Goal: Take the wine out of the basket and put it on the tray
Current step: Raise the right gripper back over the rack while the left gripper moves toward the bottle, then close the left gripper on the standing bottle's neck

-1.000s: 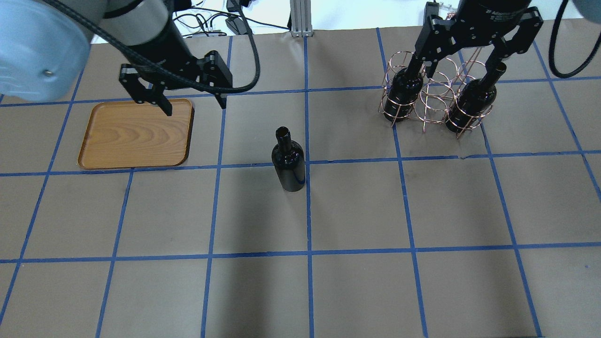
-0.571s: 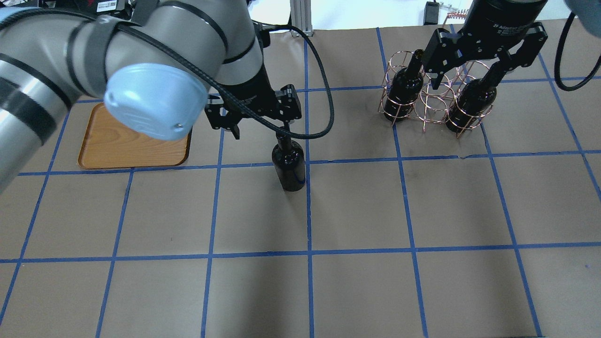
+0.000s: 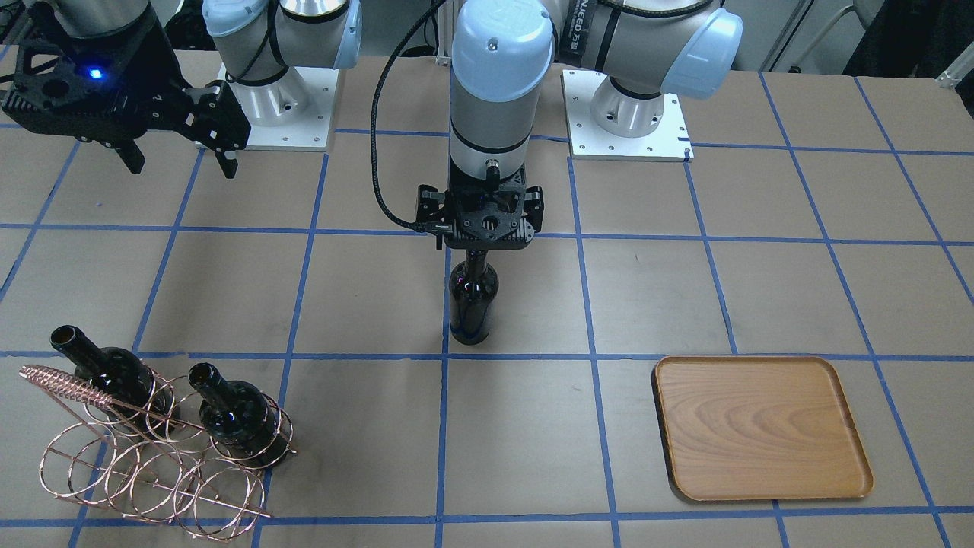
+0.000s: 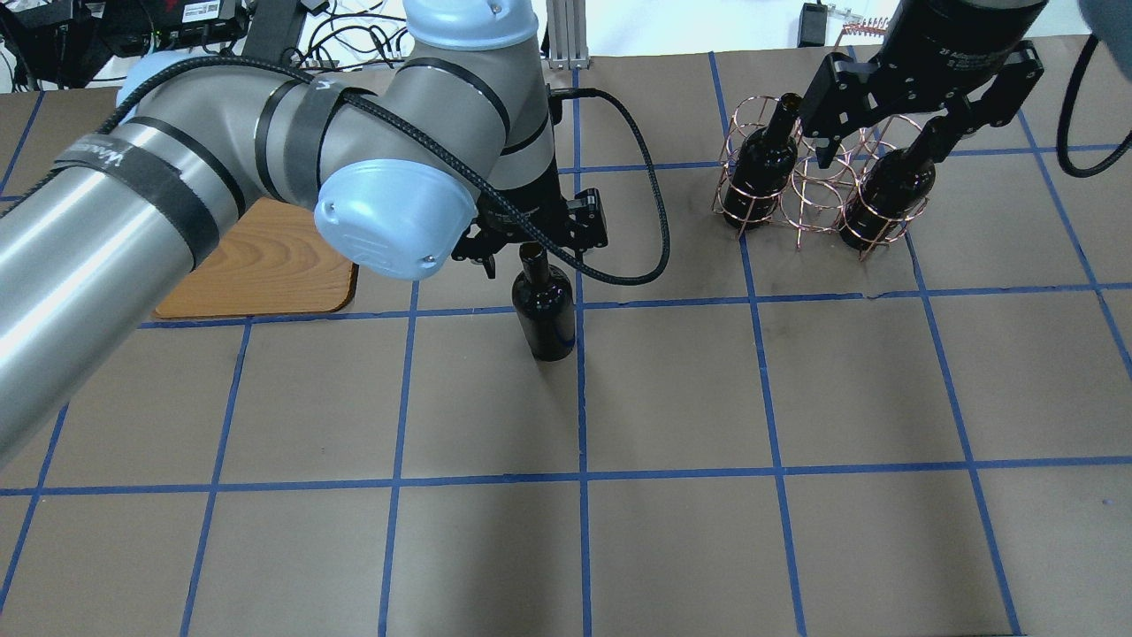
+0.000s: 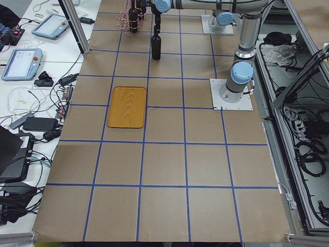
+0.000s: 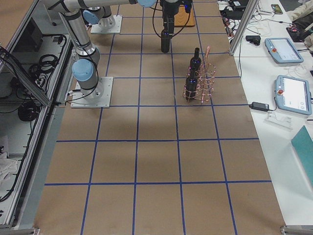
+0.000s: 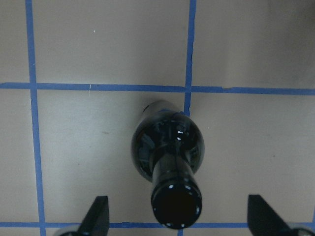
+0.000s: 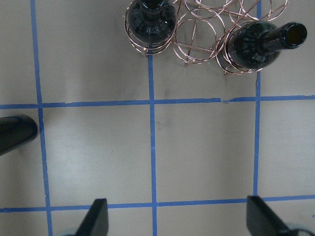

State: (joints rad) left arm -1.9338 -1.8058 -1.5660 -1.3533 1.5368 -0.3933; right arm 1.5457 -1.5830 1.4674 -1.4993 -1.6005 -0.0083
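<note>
One dark wine bottle (image 4: 544, 310) stands upright on the table's middle, outside the basket; it also shows in the front view (image 3: 472, 301). My left gripper (image 4: 533, 250) is open, its fingers (image 7: 101, 211) on either side of the bottle's mouth (image 7: 176, 204) without touching it. Two more bottles (image 4: 761, 168) (image 4: 889, 190) stand in the copper wire basket (image 3: 152, 472). My right gripper (image 4: 880, 157) is open and empty, held above the basket. The wooden tray (image 3: 761, 426) lies empty, partly hidden by my left arm in the overhead view.
The table is brown paper with a blue tape grid. The basket's coiled handle (image 3: 65, 384) sticks up beside the bottles. The arms' base plates (image 3: 628, 114) are at the robot's edge of the table.
My left arm has swung from above the tray to the standing bottle, and its open fingers now straddle the neck. My right gripper has stayed above the basket bottles.
</note>
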